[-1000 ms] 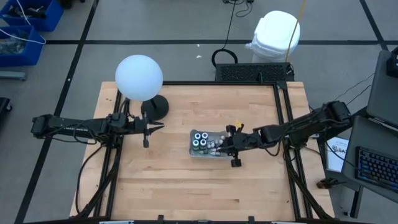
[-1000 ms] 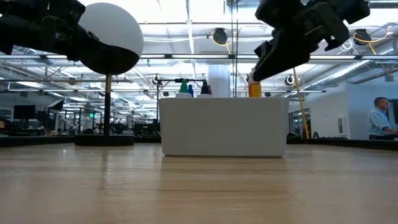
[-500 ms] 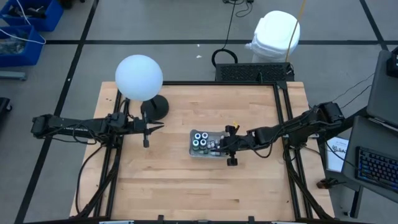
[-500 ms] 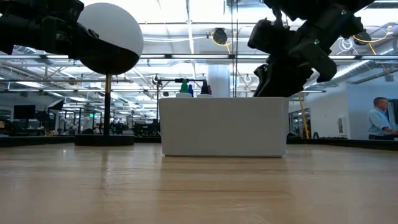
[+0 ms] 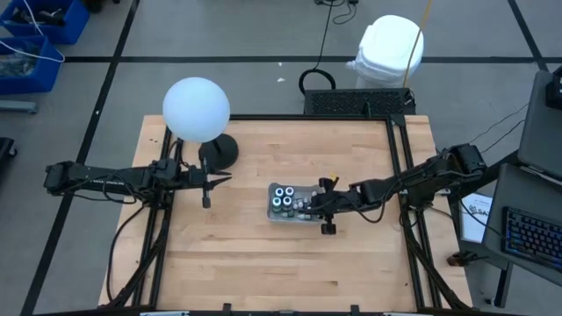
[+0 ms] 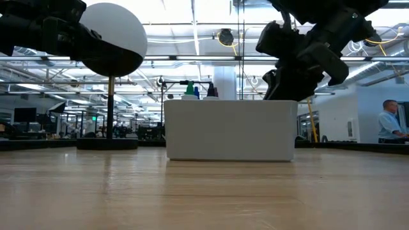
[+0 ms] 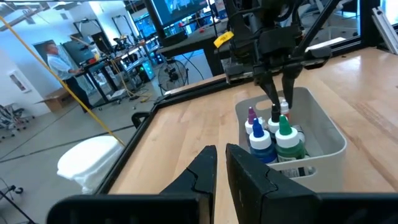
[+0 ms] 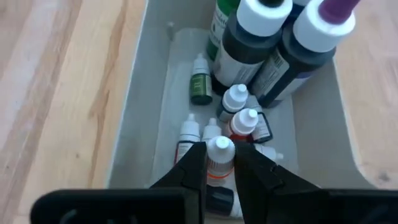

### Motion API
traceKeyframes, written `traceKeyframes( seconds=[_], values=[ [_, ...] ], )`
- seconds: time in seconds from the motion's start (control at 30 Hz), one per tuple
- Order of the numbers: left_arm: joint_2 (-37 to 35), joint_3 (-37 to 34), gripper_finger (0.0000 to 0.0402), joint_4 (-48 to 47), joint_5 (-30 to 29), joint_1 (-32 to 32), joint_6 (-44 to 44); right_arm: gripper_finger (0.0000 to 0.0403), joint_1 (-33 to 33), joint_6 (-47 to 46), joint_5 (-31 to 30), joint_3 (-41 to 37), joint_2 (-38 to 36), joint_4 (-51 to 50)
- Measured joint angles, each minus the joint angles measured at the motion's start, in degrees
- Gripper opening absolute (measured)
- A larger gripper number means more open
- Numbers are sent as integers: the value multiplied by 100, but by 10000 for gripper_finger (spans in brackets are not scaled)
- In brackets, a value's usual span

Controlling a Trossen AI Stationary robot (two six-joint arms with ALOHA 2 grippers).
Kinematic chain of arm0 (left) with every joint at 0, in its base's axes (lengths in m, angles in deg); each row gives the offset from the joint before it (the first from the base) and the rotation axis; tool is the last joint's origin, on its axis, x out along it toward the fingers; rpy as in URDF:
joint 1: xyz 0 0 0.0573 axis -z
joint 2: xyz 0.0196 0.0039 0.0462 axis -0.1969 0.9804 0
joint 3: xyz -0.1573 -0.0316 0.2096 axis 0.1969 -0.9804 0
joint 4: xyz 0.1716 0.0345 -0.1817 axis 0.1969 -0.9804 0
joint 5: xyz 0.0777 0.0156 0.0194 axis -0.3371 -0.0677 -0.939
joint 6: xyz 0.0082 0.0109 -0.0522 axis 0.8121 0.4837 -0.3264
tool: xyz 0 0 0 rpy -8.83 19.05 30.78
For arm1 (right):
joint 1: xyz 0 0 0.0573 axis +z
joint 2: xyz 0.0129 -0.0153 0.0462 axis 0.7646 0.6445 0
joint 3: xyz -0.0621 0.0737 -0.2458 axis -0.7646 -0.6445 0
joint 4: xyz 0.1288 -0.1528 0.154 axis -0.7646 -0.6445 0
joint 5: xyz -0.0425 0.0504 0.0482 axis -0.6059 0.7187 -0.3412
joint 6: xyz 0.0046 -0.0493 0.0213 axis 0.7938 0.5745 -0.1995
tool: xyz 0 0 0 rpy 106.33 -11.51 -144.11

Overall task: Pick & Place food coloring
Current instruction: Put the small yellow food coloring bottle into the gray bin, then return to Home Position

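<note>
The food coloring sits in a pale rectangular tray (image 5: pixel 270 211) near the table's middle. It holds dark bottles with white caps (image 8: pixel 249 43) at the tray's left end and several tiny white-capped vials (image 8: pixel 235 98) at its right end. My right gripper (image 5: pixel 321 205) reaches down into the tray's right end, shut on a white-capped vial with an orange body (image 8: pixel 219 152). In the low view the tray wall (image 6: pixel 230 131) hides the fingertips. My left gripper (image 5: pixel 207 186) waits shut above the table, left of the tray. My right gripper pinches the orange vial between its two fingers (image 8: pixel 194 167), on the body just under the white cap (image 8: pixel 218 176). The fingers come from above, pointing down. The vial stands upright among the other vials; whether its bottom rests on the tray floor is hidden.
A lamp with a white globe (image 5: pixel 196 108) and a black base (image 5: pixel 219 151) stands at the table's far left. A black frame (image 5: pixel 399 167) runs along the table's sides. A white bag (image 5: pixel 391 44) lies on the floor beyond. A person (image 6: pixel 388 121) stands far off.
My right gripper has moved down and a little toward the table's left, carrying the orange vial from above the tray's rim into the tray's right end. The vial, visible over the wall a second ago in the low view, is now hidden behind it.
</note>
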Motion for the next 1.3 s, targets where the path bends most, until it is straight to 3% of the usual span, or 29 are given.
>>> traceKeyframes(
  seconds=[0.67, 1.03, 1.3],
  values=[
    [0, 0, 44, 0, 0, 2, -11, 54, -14, -127, 5, -145, -1, 180],
    [0, 0, 44, 0, 0, 2, -95, 106, -44, -234, 16, -149, 1, 421],
    [0, 0, 44, 2, 2, 2, -186, 107, 8, -213, 18, -149, -246, 400]
  ],
)
